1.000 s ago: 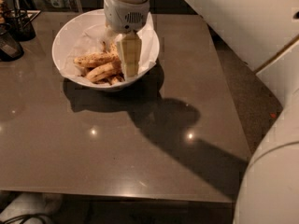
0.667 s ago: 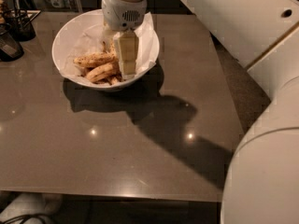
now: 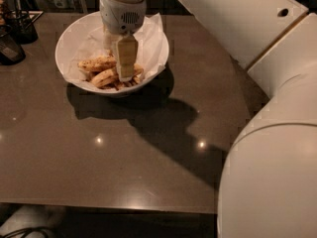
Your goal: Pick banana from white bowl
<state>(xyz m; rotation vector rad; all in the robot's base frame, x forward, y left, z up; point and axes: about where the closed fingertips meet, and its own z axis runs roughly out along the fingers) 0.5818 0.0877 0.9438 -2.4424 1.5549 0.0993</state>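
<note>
The white bowl (image 3: 74, 33), lined with crumpled white paper, stands at the far left of the dark table. Several bananas lie in it. The smoother yellow-tan banana (image 3: 105, 77) lies at the front, with a more speckled one (image 3: 97, 63) just behind it. My gripper (image 3: 124, 69) hangs down into the bowl from above, right at the right ends of these bananas and touching or nearly touching them. It hides the bananas' right parts. I cannot see anything held in it.
Small dark containers (image 3: 15, 31) stand at the table's far left edge beside the bowl. My white arm (image 3: 267, 108) fills the right side of the view. The table's front edge (image 3: 109, 205) runs along the bottom.
The gripper has shifted slightly left over the bowl, closer to the bananas' middle. The bowl and bananas have not moved.
</note>
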